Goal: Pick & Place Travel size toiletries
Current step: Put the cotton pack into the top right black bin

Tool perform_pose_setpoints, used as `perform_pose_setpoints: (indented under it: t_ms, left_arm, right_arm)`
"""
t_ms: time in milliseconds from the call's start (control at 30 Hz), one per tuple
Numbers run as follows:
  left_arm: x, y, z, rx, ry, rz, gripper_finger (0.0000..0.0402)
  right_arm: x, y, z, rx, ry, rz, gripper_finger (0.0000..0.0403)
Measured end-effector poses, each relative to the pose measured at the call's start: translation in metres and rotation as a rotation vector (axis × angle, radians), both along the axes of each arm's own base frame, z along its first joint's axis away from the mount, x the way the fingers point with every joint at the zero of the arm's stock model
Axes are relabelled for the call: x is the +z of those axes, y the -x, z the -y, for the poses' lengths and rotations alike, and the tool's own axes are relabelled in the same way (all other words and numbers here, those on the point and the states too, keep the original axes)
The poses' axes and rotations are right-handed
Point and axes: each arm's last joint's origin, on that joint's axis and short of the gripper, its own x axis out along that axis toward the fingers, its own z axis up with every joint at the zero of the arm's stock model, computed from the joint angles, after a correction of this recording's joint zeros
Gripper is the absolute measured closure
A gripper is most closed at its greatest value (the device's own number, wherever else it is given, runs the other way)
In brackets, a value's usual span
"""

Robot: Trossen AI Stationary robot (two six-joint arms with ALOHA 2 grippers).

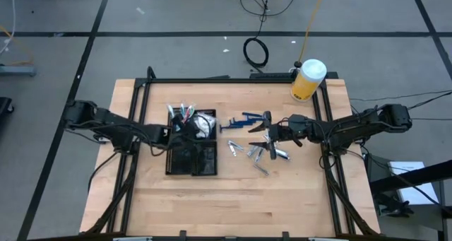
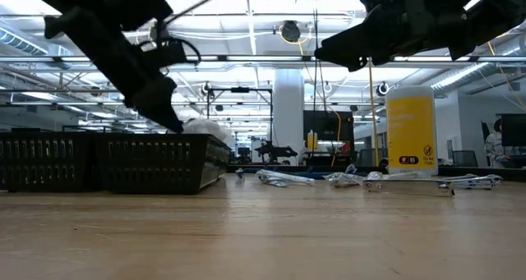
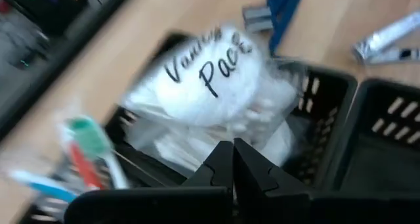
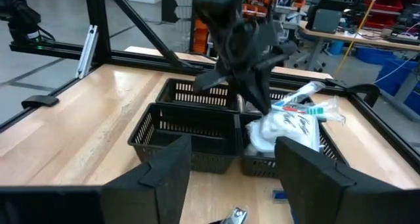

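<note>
A black four-compartment tray (image 1: 205, 163) sits left of the table's middle. One far compartment holds thin white, green and pink sticks (image 1: 183, 112); the one beside it holds white-clear packets (image 3: 210, 73) lettered "Vanity Pack". My left gripper (image 3: 233, 152) is shut, its tips just over those packets (image 1: 205, 124). Blue razor-like pieces (image 1: 244, 121) and small silvery tubes (image 1: 258, 155) lie on the wood right of the tray. My right gripper (image 4: 233, 178) is open and raised above them (image 1: 272, 131), facing the tray (image 4: 184, 135). My left gripper comes slanting down from the table's left with its shut fingertips (image 3: 223, 159) right at the heap of white packets (image 3: 197, 145) in the tray. I cannot tell whether they touch it.
A big yellow jar with a white lid (image 1: 307, 80) stands at the far right corner of the table. A black frame rail (image 1: 233, 79) runs along the far edge. Bare wood (image 1: 233, 206) lies toward the near edge. The tray's near compartments (image 3: 387, 152) look dark and unfilled.
</note>
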Motion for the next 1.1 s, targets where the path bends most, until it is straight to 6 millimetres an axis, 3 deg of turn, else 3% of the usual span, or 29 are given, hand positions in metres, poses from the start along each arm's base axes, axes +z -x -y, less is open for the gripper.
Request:
perform_pose_setpoints:
  t_ms: [233,400,767,1000,1100]
  left_arm:
    - [-0.021,-0.006,-0.012,0.027,0.09,-0.074,0.04]
    - [-0.022,-0.007,-0.014,0.039,0.099,-0.062,0.0395]
    - [0.018,-0.001,-0.01,-0.065,0.189,0.093,0.0394]
    - [0.041,0.01,-0.011,-0.133,0.125,0.144,0.0394]
    - [0.044,0.012,-0.014,-0.079,0.051,0.146,0.0394]
  right_arm:
    - [0.0,0.0,0.0,0.0,-0.001,0.0,0.0195]
    - [0.0,0.0,0.0,0.0,-0.001,0.0,0.0195]
    - [-0.001,0.0,0.0,0.0,-0.001,-0.012,0.0195]
    - [-0.002,0.0,0.0,0.0,-0.002,-0.023,0.0195]
    - [-0.002,0.0,0.0,0.0,-0.002,-0.023,0.0195]
